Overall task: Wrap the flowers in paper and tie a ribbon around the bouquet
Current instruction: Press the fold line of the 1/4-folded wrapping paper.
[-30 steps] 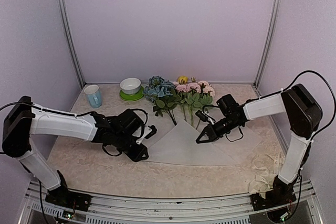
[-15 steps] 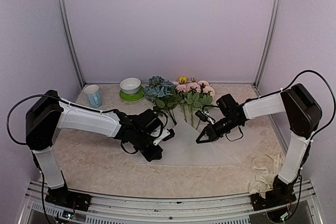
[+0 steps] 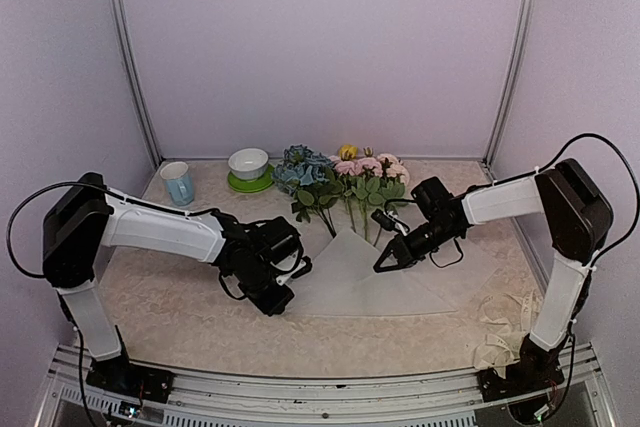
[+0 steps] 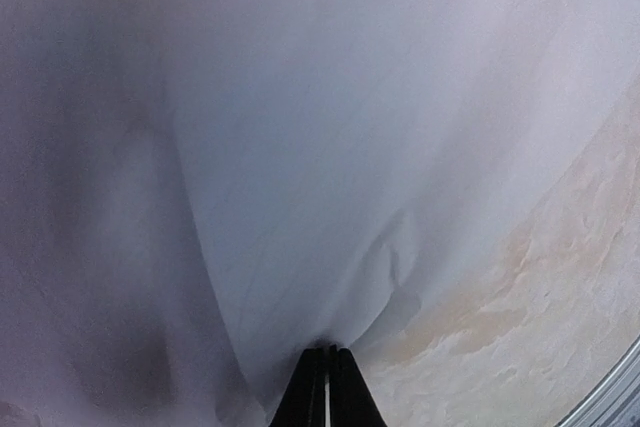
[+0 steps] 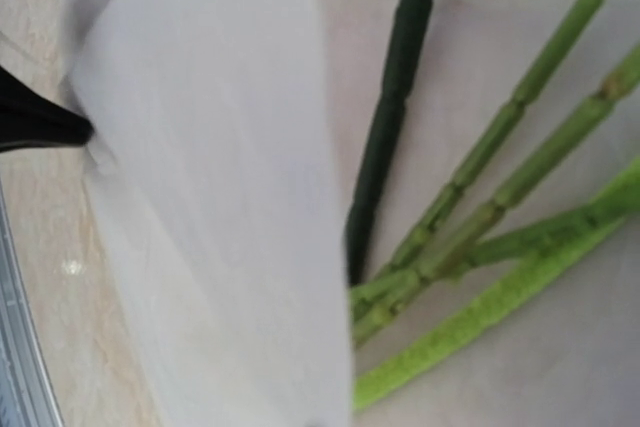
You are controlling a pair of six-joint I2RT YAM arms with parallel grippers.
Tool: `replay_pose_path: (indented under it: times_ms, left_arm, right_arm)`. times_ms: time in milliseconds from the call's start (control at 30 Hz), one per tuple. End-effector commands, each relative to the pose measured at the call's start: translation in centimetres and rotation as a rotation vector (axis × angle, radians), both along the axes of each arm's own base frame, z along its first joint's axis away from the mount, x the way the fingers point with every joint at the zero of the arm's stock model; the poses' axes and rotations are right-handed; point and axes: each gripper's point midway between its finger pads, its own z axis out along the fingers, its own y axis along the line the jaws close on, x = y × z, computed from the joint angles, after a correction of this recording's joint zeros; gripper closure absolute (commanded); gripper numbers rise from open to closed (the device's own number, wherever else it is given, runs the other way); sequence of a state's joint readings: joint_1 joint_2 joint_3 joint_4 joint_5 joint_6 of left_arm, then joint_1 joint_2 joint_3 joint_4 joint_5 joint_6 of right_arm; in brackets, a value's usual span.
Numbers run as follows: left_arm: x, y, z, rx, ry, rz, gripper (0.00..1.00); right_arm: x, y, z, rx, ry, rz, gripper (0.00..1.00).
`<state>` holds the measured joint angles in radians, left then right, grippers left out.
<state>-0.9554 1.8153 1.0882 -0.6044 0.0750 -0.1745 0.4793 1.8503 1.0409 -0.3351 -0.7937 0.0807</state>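
The flowers (image 3: 343,178) lie at the back of the table, blue, pink and yellow heads to the rear, and their green stalks (image 5: 480,217) run onto the paper (image 3: 375,282). This thin white sheet lies mid-table with a fold raised. My left gripper (image 3: 296,271) is shut on the paper's left edge, and the pinched sheet (image 4: 300,147) fans out from its tips (image 4: 327,355). My right gripper (image 3: 382,265) is shut on the raised fold (image 5: 230,227), which hides its fingers in the right wrist view. The cream ribbon (image 3: 505,329) lies heaped at the front right.
A blue mug (image 3: 178,183) and a white bowl on a green saucer (image 3: 249,167) stand at the back left. Metal frame posts (image 3: 130,57) rise at both rear corners. The right arm's base (image 3: 535,367) stands beside the ribbon.
My left arm swung right to the paper's left edge, its gripper closed on it, and then it drew back slightly left. The right arm stayed where it was.
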Motion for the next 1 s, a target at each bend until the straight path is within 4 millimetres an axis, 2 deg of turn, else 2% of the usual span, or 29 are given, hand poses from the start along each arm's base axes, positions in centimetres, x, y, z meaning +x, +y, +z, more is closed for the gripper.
replay_pose_path:
  times_ms: [0,67,167,333,433,533,700,833,967]
  left_arm:
    - [-2.5,5.8,-0.4,0.212,0.079,0.062,0.96]
    - [-1.9,5.8,0.9,0.189,0.06,0.084,0.95]
    - [-0.8,4.4,3.3,0.064,0.025,0.081,0.93]
    - [0.6,0.2,6.7,-0.26,-0.064,-0.012,0.58]
    - [1.9,-1.1,7.5,-0.459,-0.088,-0.009,0.47]
    - [2.8,-0.8,6.3,-0.485,-0.106,0.001,0.43]
    - [2.5,-0.5,3.7,-0.444,-0.098,-0.029,0.39]
    - [3.0,-0.5,3.2,-0.44,-0.134,-0.048,0.35]
    - [2.3,-0.9,2.2,-0.458,-0.099,-0.083,0.36]
  right_arm:
    - [0.7,-0.5,-0.2,-0.031,-0.016,-0.012,1.0]
    - [0.7,-0.5,-0.1,-0.03,-0.014,-0.012,1.0]
    - [0.6,-0.5,-0.2,-0.028,-0.011,-0.011,1.0]
    - [0.6,-0.4,0.0,-0.022,-0.011,-0.009,1.0]
    - [0.7,-0.4,0.3,-0.017,-0.014,-0.01,1.0]
    - [0.6,-0.2,1.1,0.005,-0.023,-0.004,1.0]
    - [-0.3,0.6,3.2,0.097,-0.032,0.043,1.0]
    - [-1.3,0.9,4.5,0.167,-0.029,0.078,1.0]
    - [-1.6,1.0,5.0,0.187,-0.027,0.083,1.0]
